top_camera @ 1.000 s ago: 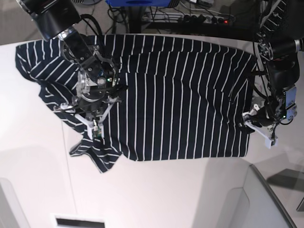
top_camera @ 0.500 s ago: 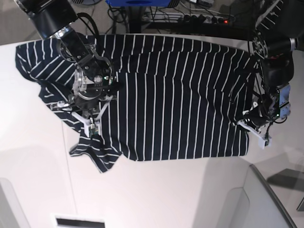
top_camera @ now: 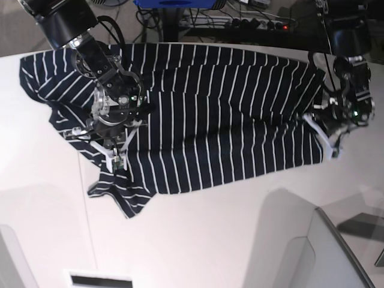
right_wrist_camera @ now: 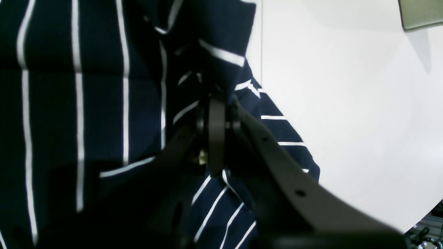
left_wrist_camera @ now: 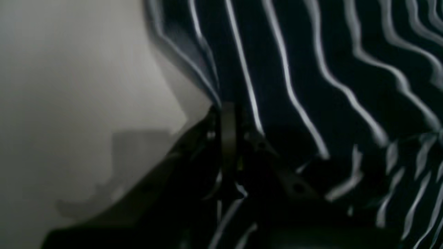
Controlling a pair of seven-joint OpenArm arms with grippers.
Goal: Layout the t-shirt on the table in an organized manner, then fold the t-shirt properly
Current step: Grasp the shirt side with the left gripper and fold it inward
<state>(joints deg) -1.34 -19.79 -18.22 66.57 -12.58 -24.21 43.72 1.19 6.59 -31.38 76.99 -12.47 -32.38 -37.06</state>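
Note:
The dark navy t-shirt (top_camera: 228,114) with thin white stripes lies spread across the far half of the white table (top_camera: 198,240). My right gripper (top_camera: 116,161) is shut on the cloth by the crumpled near-left sleeve (top_camera: 123,195). The right wrist view shows its closed tips (right_wrist_camera: 216,100) pinching a fold of the shirt (right_wrist_camera: 104,69) over the table (right_wrist_camera: 346,103). My left gripper (top_camera: 329,144) is shut on the shirt's right edge. The left wrist view shows its closed tips (left_wrist_camera: 228,107) at the cloth's edge (left_wrist_camera: 311,52), beside the table (left_wrist_camera: 69,69). That view is dim and blurred.
A thin dark seam (top_camera: 86,204) runs down the tabletop on the left. A grey curved object (top_camera: 336,252) stands at the near right corner. A power strip and cables (top_camera: 252,24) lie beyond the far edge. A dark slot (top_camera: 99,280) sits at the near edge.
My left gripper has moved toward the far edge, drawing the shirt's near-right corner with it. The near hem now slants up to the right. My right gripper has hardly moved.

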